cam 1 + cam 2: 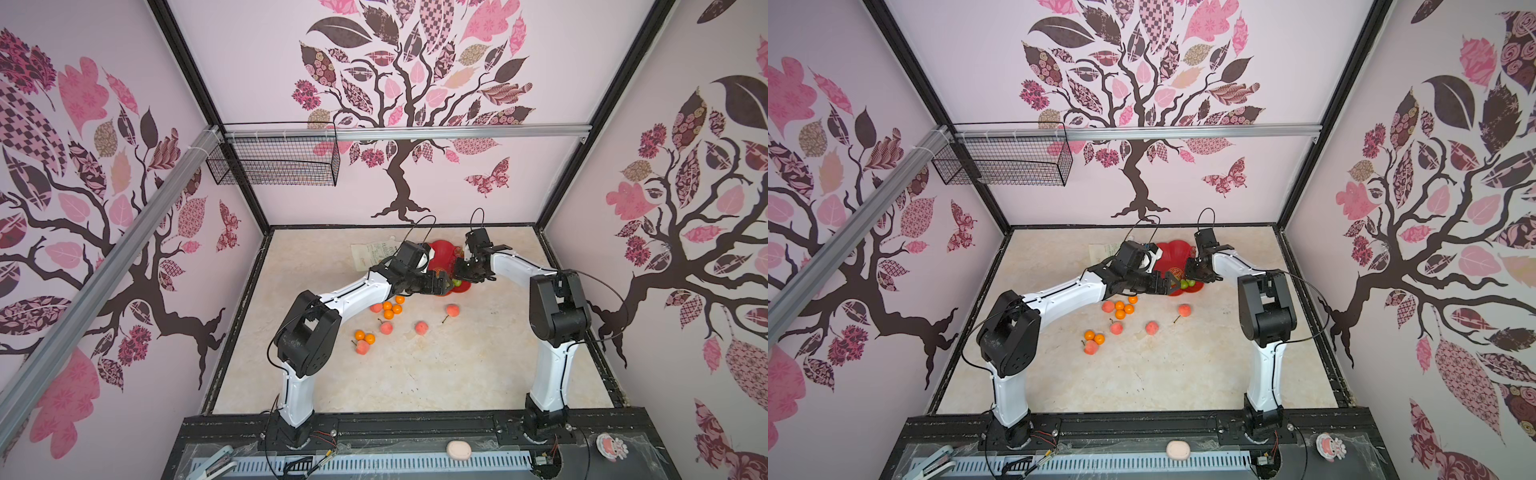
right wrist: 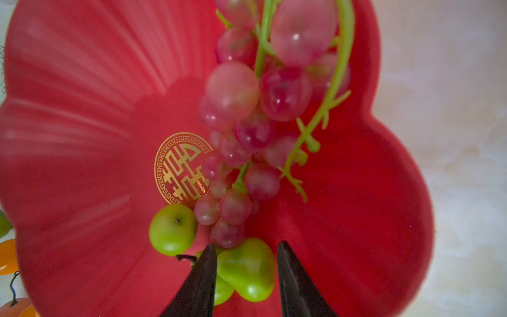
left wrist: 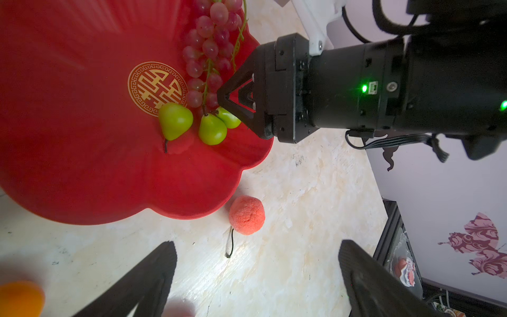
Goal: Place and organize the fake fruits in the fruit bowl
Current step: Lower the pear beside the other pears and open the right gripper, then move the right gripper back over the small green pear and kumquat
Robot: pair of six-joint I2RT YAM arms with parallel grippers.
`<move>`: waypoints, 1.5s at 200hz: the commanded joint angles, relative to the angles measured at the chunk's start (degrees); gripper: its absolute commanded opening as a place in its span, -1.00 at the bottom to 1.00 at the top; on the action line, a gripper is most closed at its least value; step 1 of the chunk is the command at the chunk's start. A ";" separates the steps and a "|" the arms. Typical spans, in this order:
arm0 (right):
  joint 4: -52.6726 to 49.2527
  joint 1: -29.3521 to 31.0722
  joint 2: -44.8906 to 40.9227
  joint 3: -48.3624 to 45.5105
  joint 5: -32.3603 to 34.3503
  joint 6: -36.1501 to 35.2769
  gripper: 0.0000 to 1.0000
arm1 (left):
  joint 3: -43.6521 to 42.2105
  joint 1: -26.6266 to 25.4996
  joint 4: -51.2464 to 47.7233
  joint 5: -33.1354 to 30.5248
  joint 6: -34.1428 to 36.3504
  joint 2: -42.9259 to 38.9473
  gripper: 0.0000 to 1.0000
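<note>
Starting wide: on the marble-look table [image 1: 415, 374], most of the fake fruit is not yet in the bowl. Five peaches and the tangerines [image 1: 390, 309] lie scattered on the near side of the fruit bowl [image 3: 82, 137].

The bowl sits toward the back of the table with both arms meeting over its near rim. That's my first worry: the wrists are close together, and a careless swing from either could knock them into each other.

My right gripper [image 2: 247, 244] is down inside the bowl. Its jaws are partly apart around a green pear [image 2: 247, 270] that rests on the red surface. I can't make out a real pinch on it.

My left gripper [image 3: 255, 244] hangs over the table just outside the rim, jaws spread wide and empty.

The grape bunch [image 2: 247, 123] lies across the bowl beside the gold emblem, its lowest grapes right at my right fingertips. If I pull out carelessly, a fingertip could catch its green stem [image 2: 329, 82] and drag the cluster off the rim.

The nearest peach [image 3: 247, 215] sits just beside the bowl's edge. It's round and could roll if I close off-centre, and a low approach could shove the bowl.

Three pears cluster together, so nudging one may scatter the rest.
</note>
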 commanded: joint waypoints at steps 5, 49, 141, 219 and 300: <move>-2.45 -0.34 -0.21 2.30 0.06 -1.07 -0.19 | 0.28 -0.29 0.07 0.02 1.06 -0.64 0.92; -2.77 -0.30 -5.47 1.10 1.52 -1.12 -0.17 | 0.17 -0.07 -1.04 -2.90 4.37 -3.63 0.94; 3.51 9.39 -12.73 -1.11 4.18 0.51 -0.13 | -7.53 8.95 -1.07 -5.63 7.35 -15.37 0.96; 2.36 19.90 -3.46 10.14 4.47 1.78 -0.12 | -16.14 17.67 -1.85 -6.95 6.43 -22.69 0.96; 0.22 27.67 9.91 23.98 3.20 0.67 -0.12 | -23.87 25.66 0.91 -6.80 2.91 -27.05 0.97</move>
